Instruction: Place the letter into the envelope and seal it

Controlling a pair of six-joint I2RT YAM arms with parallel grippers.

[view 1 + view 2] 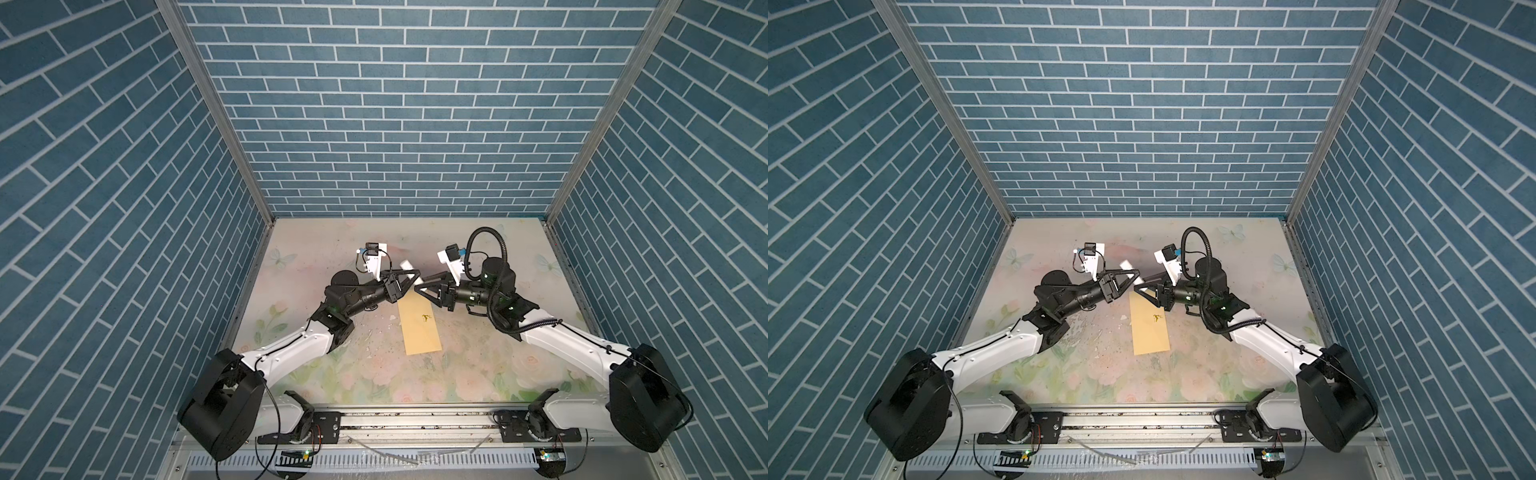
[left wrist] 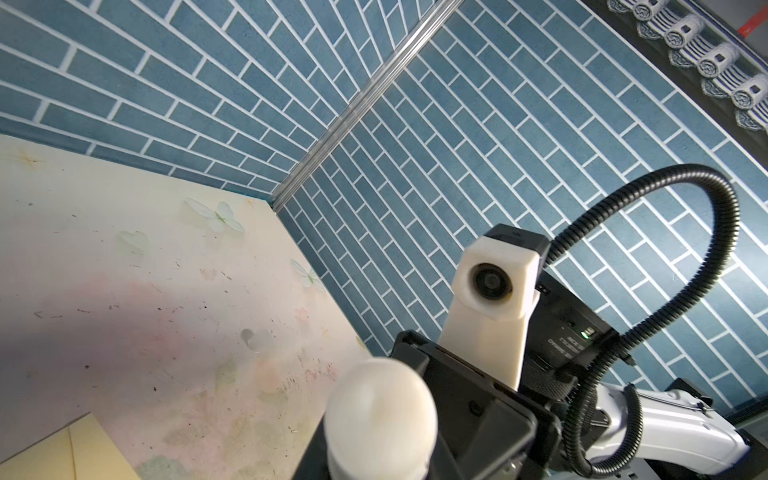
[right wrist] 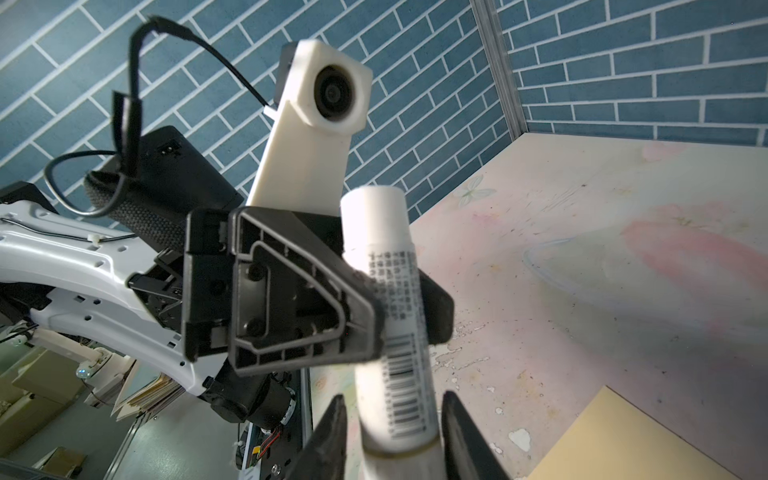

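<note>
The yellow envelope (image 1: 419, 328) (image 1: 1149, 328) lies flat mid-table, long side running away from me, with a small dark mark on its face. Both grippers meet above its far end. My left gripper (image 1: 415, 276) (image 3: 405, 307) is shut on a white glue stick (image 3: 390, 257) (image 2: 380, 407) with a barcode label. My right gripper (image 3: 395, 397) (image 1: 422, 289) stands open, its fingers either side of the stick's lower end with small gaps. The letter does not show in any view.
Blue brick-pattern walls (image 1: 395, 124) close the table (image 1: 498, 353) on three sides. The floral tabletop is scuffed, with paint chips near the envelope. A metal rail (image 1: 415, 419) with the arm bases runs along the front edge.
</note>
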